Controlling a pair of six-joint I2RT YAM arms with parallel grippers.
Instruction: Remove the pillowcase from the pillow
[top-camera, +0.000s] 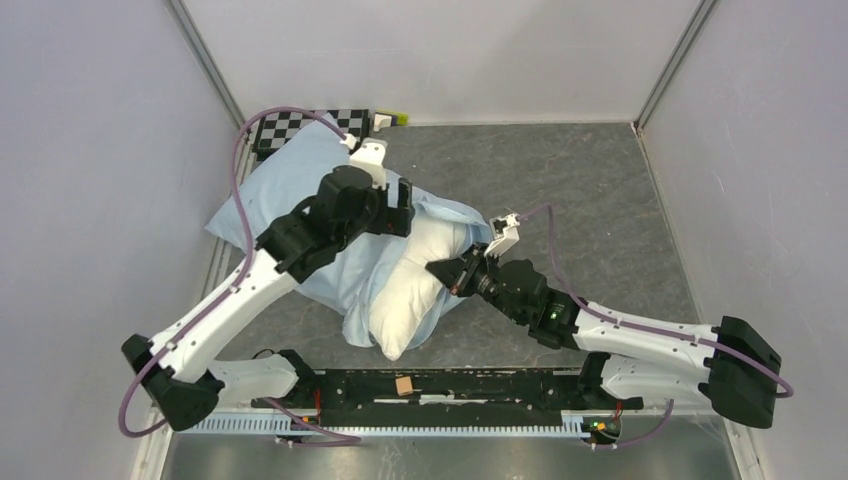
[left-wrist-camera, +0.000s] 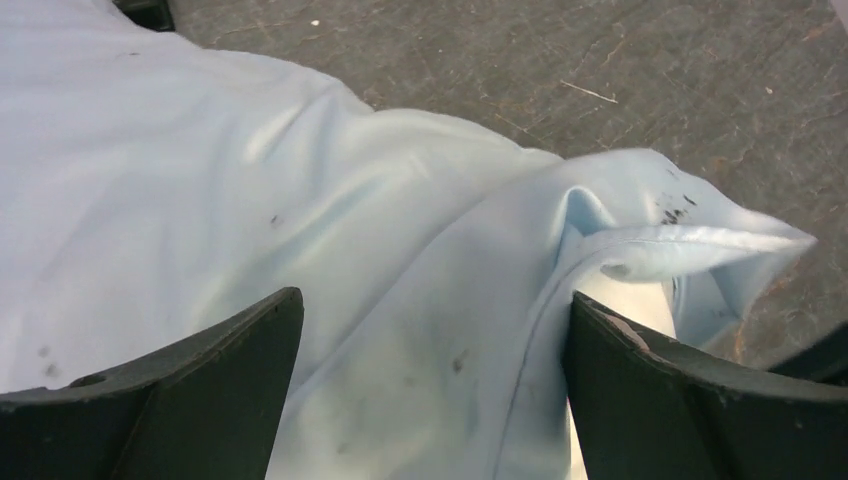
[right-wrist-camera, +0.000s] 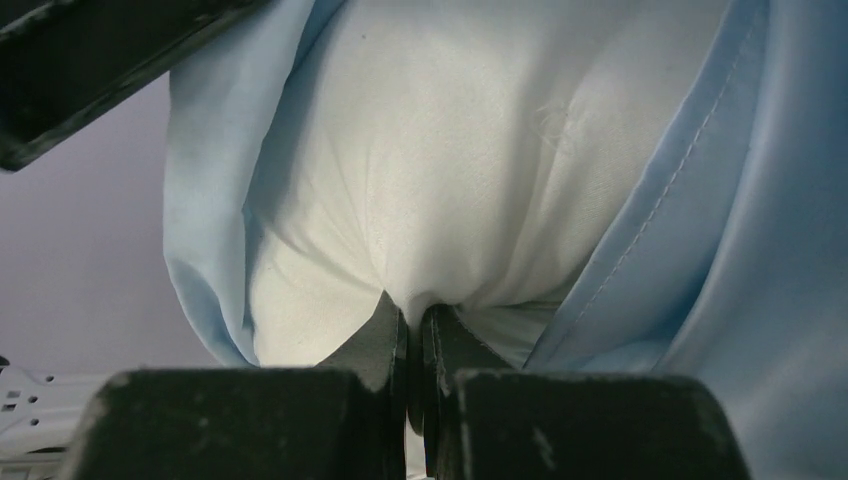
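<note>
The pale blue pillowcase (top-camera: 270, 190) lies across the middle left of the floor, bunched round the cream-white pillow (top-camera: 415, 290), whose near end sticks out bare. My left gripper (top-camera: 400, 212) is open, its jaws wide apart over the wrinkled pillowcase (left-wrist-camera: 300, 220) near the hem, holding nothing. My right gripper (top-camera: 448, 272) is shut on a pinch of the pillow (right-wrist-camera: 450, 170) at its right side. The open edge of the pillowcase (right-wrist-camera: 760, 200) hangs on both sides of the pillow in the right wrist view.
A black-and-white checkerboard (top-camera: 310, 127) lies at the back left, partly under the pillowcase, with a small yellow-green object (top-camera: 397, 119) beside it. Grey walls close in left, back and right. The grey floor (top-camera: 600, 190) stretches to the right. A black rail (top-camera: 440, 385) runs along the near edge.
</note>
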